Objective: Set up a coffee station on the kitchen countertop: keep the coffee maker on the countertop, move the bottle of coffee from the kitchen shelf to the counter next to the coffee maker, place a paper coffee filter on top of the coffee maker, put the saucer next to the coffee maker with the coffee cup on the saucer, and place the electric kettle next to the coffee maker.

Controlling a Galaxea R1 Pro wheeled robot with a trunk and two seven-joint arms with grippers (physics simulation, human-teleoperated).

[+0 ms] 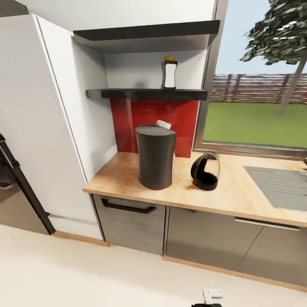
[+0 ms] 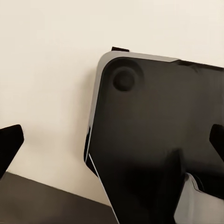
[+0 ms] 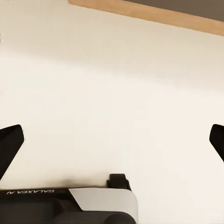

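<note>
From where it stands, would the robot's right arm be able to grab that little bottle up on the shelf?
Probably not yet. The bottle of coffee stands high on the kitchen shelf, behind the countertop, while the right end effector hangs open above the floor. Nothing blocks the bottle's front.

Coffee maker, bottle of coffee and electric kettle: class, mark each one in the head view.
coffee maker (image 1: 155,160), head view, middle of its dark-grey body.
bottle of coffee (image 1: 169,76), head view, its white label.
electric kettle (image 1: 205,171), head view, its glass belly.
</note>
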